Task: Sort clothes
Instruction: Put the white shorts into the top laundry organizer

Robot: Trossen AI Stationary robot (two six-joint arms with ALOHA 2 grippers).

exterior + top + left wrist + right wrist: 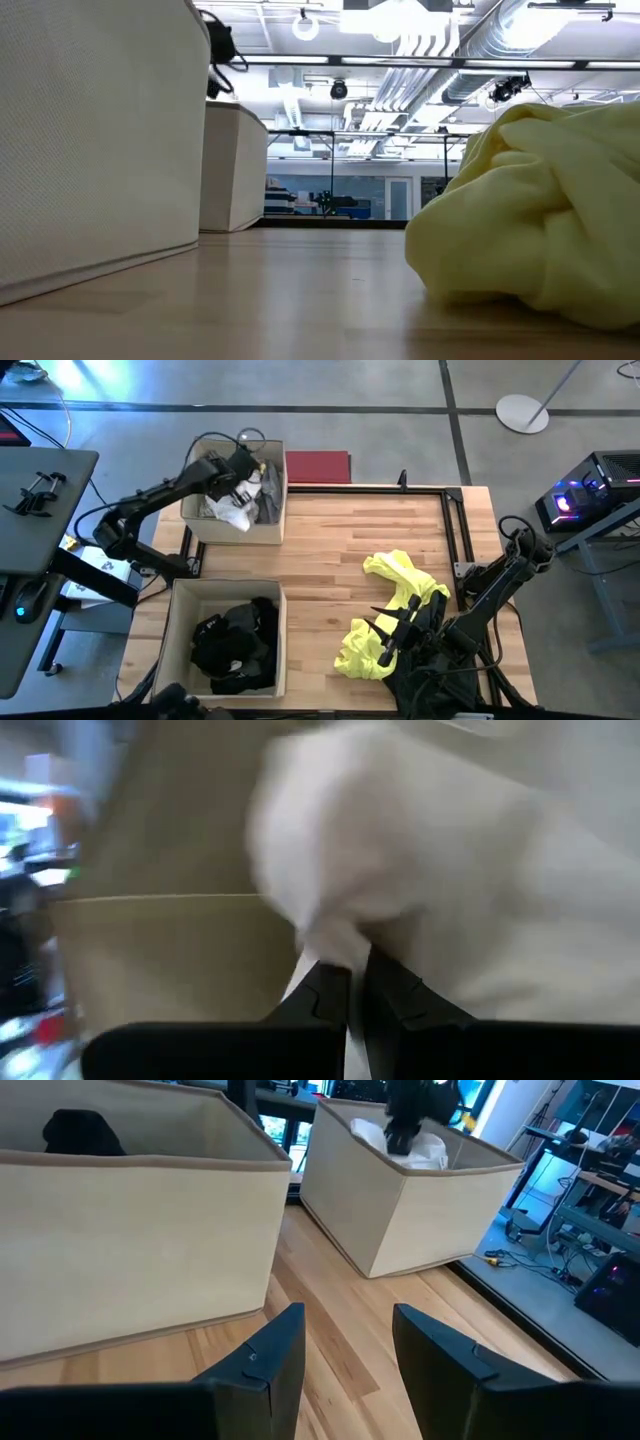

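My left gripper [240, 478] is over the far beige box [270, 532], shut on a white garment [400, 870]. That box also holds a grey garment [268, 495]. The near beige box [180, 660] holds black garments [235, 645]. A neon yellow garment [395, 615] lies crumpled on the table at the right and fills the right of the low view [540, 220]. My right gripper [345, 1350] is open and empty. It hangs well above the table at the yellow garment's near left side [385, 635], pointing toward the boxes. My left gripper pinches a bunched fold of the white garment [335, 935] between its two fingers, coming from above into the far box. The cloth spreads out beyond the fingertips. In the right wrist view it sits just under the gripper at the box's rim [425, 1148].
A flat dark red rectangle [318, 465] lies beyond the table's far edge beside the far box. A black frame [455, 520] runs along the table's far and right edges. Bare wood [330, 550] lies between the boxes and the yellow garment.
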